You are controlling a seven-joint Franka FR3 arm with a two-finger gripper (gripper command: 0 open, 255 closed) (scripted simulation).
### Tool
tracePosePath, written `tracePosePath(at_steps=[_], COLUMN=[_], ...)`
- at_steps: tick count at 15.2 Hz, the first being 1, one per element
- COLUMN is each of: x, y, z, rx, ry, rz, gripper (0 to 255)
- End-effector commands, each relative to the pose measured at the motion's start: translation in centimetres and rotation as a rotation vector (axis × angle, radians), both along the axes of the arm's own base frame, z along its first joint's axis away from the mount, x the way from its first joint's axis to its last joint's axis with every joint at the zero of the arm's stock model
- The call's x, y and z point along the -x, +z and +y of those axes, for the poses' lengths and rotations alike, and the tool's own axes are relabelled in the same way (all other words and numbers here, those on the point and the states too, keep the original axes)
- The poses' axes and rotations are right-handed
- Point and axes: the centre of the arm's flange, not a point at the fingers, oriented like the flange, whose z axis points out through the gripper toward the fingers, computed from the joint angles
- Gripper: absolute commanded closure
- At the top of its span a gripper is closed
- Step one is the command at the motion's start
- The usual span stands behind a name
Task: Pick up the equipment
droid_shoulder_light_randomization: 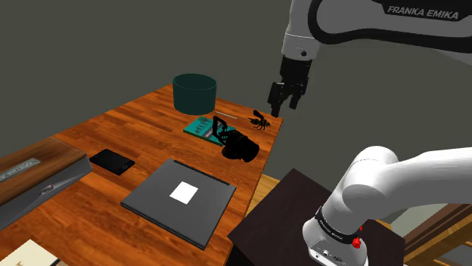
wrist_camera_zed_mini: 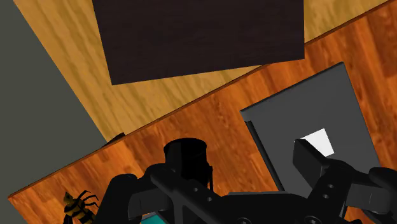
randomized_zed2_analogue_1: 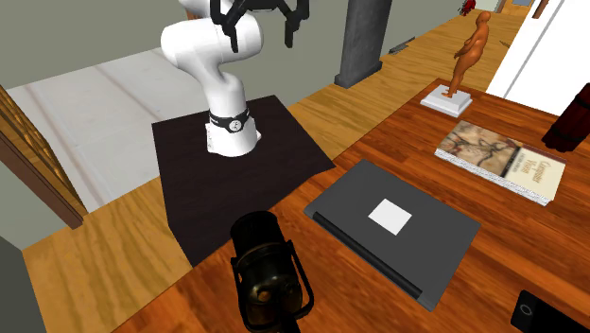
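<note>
The equipment is a black studio microphone (droid_shoulder_light_randomization: 240,145) on a thin bracket, lying on the wooden table (droid_shoulder_light_randomization: 151,136) near the edge that faces the stand. It also shows large in the second exterior view as the microphone (randomized_zed2_analogue_1: 269,274), and as the black microphone (wrist_camera_zed_mini: 186,156) in the wrist view. My gripper (droid_shoulder_light_randomization: 286,101) hangs open well above the table's edge, higher than the microphone and roughly over the gap between it and the laptop, with a wasp figure (droid_shoulder_light_randomization: 261,119) off to one side. Nothing is between its fingers (wrist_camera_zed_mini: 312,159). The open gripper (randomized_zed2_analogue_1: 257,21) sits at the second exterior view's top.
A dark green pot (droid_shoulder_light_randomization: 194,92) and a teal card (droid_shoulder_light_randomization: 203,126) stand behind the microphone. A grey closed laptop (droid_shoulder_light_randomization: 180,198) and a black phone (droid_shoulder_light_randomization: 112,160) lie toward the shoulder view's left. The dark stand (droid_shoulder_light_randomization: 302,211) adjoins the table. A book (randomized_zed2_analogue_1: 501,159) and a statue (randomized_zed2_analogue_1: 470,52) stand farther off.
</note>
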Motion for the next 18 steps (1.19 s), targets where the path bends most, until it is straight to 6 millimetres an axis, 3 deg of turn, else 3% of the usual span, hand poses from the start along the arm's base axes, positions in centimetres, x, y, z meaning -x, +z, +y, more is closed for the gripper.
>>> tracePosePath(at_steps=[1,18], x=[0.0,-14.9], y=[0.0,-13.8], z=[0.0,-5.8], rx=[0.0,0.014], ry=[0.0,0.035], rz=[0.0,-0.107], gripper=[0,0])
